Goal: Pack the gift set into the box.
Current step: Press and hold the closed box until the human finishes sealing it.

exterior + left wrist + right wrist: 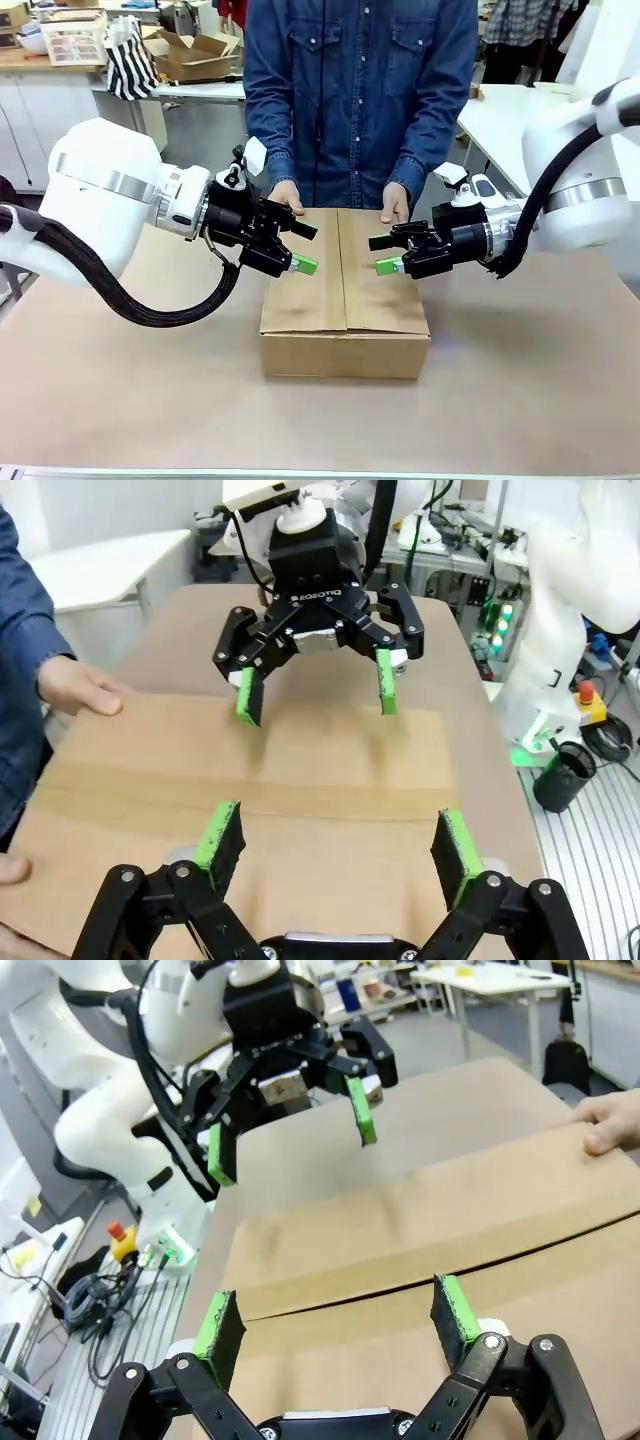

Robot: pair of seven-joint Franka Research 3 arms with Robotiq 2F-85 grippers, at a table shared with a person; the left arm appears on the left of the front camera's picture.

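Front view puts the box point(345, 300) at the middle of the counter point(120, 400), with both flaps point(305, 280) folded flat and meeting along a seam point(345, 270) that runs from 12 to 6 o'clock. The left tool point(303, 248) hangs over the top's 9 o'clock edge and the right tool point(382, 254) over its 3 o'clock edge. Both have their green pads spread wide and nothing between them, and they point at each other across the seam. Each hangs well clear of the cardboard, touching nothing. The two arms are about equally near, each to its own flap. A person stands at 12 o'clock with one hand point(287, 195) on the far rim at 11 and the other hand point(396, 205) at 1, so that edge is taken. With the flaps down, I would judge the gift set to be inside already and the packing near its end. What is left seems to be pressing or holding the flaps. From either wrist view the seam lies crosswise to the fingers, so any push would come down on a flap rather than along the join. There is bare counter at 6, 9 and 3 o'clock, with room to draw back sideways.
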